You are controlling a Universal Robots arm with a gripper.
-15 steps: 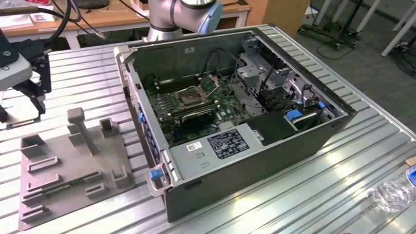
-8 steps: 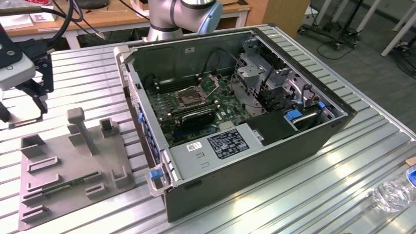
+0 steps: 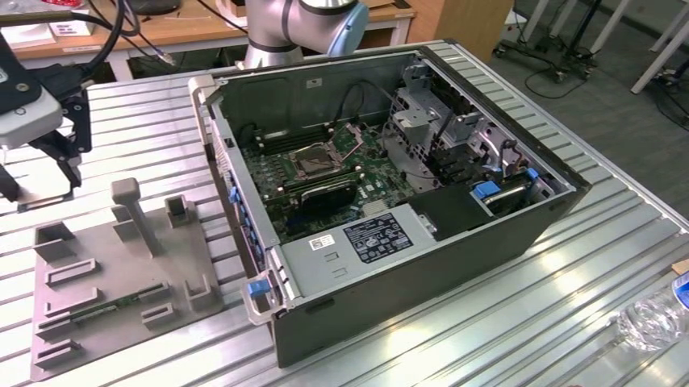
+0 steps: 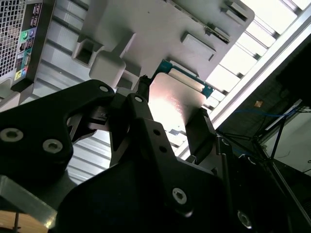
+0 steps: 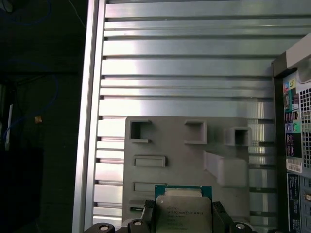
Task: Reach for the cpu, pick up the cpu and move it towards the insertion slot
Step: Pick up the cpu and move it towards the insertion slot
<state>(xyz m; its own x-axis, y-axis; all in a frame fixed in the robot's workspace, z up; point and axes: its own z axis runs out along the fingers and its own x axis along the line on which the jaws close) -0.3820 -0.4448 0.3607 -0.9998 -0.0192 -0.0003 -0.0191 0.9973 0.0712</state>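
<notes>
The cpu (image 5: 183,209), a small square chip with a silvery top and green rim, sits between my gripper's two black fingers (image 5: 219,216) in both wrist views. My gripper (image 4: 171,114) is shut on the cpu (image 4: 177,99), holding it well above the grey fixture plate (image 5: 184,153). In the exterior view my gripper (image 3: 41,179) hangs at the far left, over the table behind the fixture plate (image 3: 119,274). The insertion slot (image 3: 318,161), a square socket with a metal frame and dark centre, lies on the green motherboard inside the open computer case, well to the gripper's right.
The open computer case (image 3: 431,258) stands in the middle of the ribbed metal table (image 3: 603,234). The fixture plate carries upright posts (image 3: 129,205) and a green memory stick (image 3: 108,306). A clear water bottle (image 3: 657,318) lies at the exterior view's right edge.
</notes>
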